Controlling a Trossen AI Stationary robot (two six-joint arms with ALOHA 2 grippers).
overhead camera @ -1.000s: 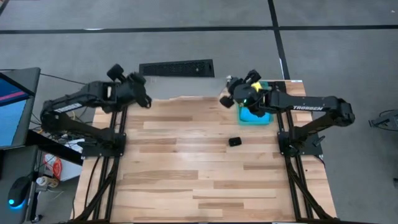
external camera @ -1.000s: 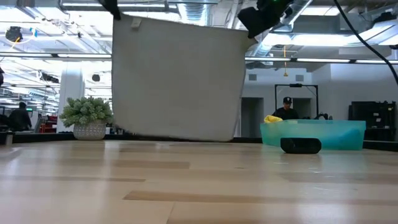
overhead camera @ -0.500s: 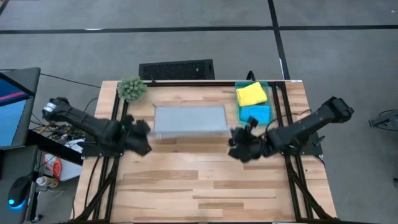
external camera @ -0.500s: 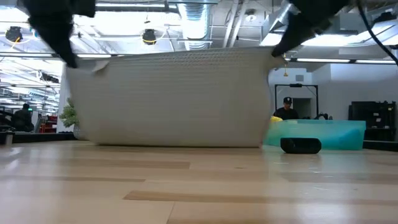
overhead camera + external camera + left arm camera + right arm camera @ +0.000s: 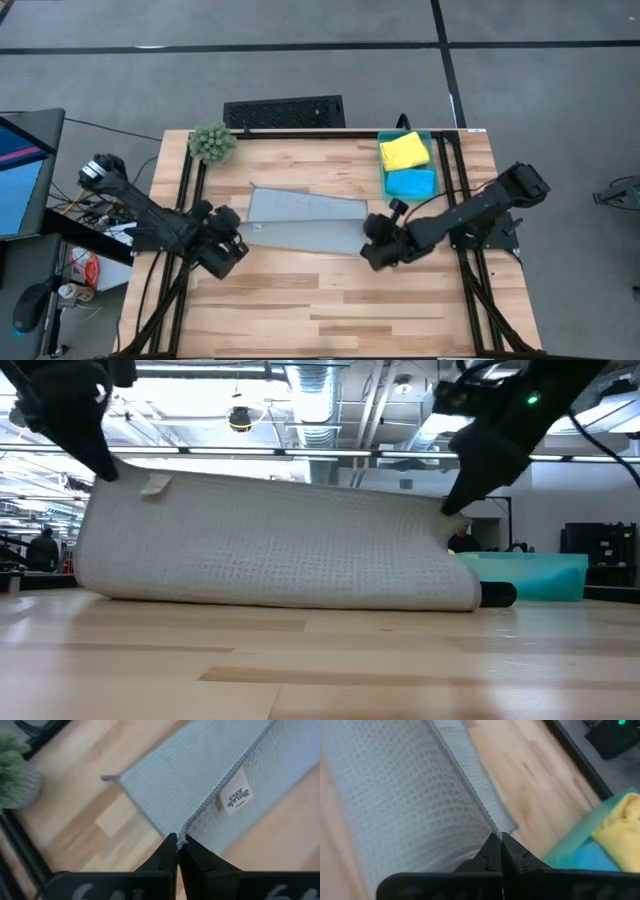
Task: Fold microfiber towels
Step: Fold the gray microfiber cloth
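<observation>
Even, bright overhead lighting; ceiling lamps (image 5: 238, 420) glare in the low view. Shadows faint. Both wrist views show motion blur.

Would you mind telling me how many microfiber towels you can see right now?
3: the pale grey towel at mid-table, held at its corners by both grippers; the yellow towel and the blue towel in the teal bin. More may lie hidden beneath.
</observation>
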